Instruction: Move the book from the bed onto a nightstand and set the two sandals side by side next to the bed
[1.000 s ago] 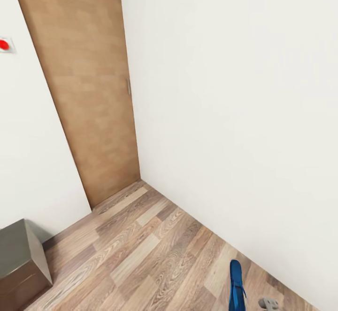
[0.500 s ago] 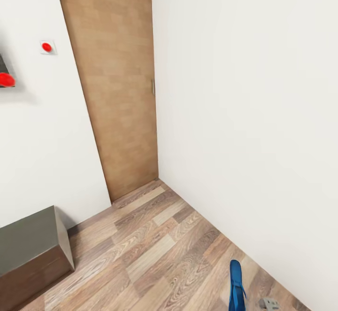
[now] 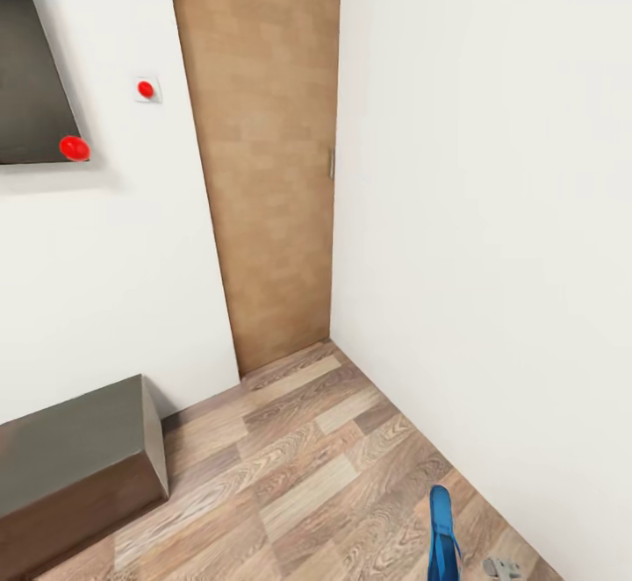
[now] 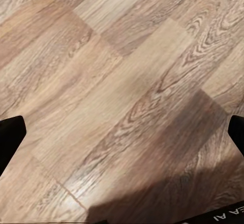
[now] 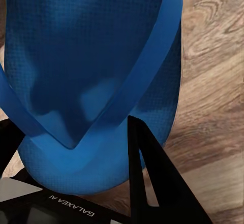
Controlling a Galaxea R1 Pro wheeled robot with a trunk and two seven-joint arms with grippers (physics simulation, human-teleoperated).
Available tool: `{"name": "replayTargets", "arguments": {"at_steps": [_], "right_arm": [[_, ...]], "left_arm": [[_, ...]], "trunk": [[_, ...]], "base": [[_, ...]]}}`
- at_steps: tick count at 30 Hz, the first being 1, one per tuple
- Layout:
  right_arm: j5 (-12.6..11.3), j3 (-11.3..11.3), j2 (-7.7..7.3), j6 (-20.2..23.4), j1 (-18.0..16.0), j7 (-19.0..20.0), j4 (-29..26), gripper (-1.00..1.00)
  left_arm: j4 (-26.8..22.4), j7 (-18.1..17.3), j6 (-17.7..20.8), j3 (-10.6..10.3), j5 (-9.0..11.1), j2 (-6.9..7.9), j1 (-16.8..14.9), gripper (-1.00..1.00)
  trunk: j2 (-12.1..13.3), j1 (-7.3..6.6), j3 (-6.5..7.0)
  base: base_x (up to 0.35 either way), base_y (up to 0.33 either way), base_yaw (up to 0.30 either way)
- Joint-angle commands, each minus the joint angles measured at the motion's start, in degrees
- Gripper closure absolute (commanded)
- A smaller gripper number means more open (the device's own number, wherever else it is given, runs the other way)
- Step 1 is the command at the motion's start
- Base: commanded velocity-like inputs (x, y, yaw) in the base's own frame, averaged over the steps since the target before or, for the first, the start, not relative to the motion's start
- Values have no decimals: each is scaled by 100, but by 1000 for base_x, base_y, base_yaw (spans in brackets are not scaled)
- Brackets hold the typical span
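Over wood floor near room corner by brown door [image 3: 272, 160], right tool [image 5: 76, 153] pinching blue sandal [image 5: 96, 66] at toe end, carried in air. Left tool [image 4: 122, 132] spread, empty. Risk: thin grip, sandal could slip out mid-drive tbh.

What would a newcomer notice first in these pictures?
The bright blue sandal stands out first: it is held in the right gripper, low at the right of the head view. Next comes the tall brown door in the room's corner, then the red dots on the white wall and the dark brown cabinet at lower left.
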Motion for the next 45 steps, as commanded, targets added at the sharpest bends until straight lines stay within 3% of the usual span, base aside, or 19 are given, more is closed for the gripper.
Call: {"name": "replayTargets", "arguments": {"at_steps": [1, 35, 45], "right_arm": [[-46, -12, -2, 23, -2, 22, 1, 100], [-47, -12, -2, 23, -2, 22, 1, 100], [-47, -12, -2, 23, -2, 22, 1, 100]], "left_arm": [[5, 0, -20, -22, 5, 4, -5, -100], [5, 0, -20, -19, 5, 4, -5, -100], [5, 0, -20, -23, 5, 3, -7, -100]], "trunk": [[-2, 0, -5], [-2, 0, -5], [-2, 0, -5]], "base": [[10, 0, 286], [201, 0, 27], [7, 0, 240]]}}
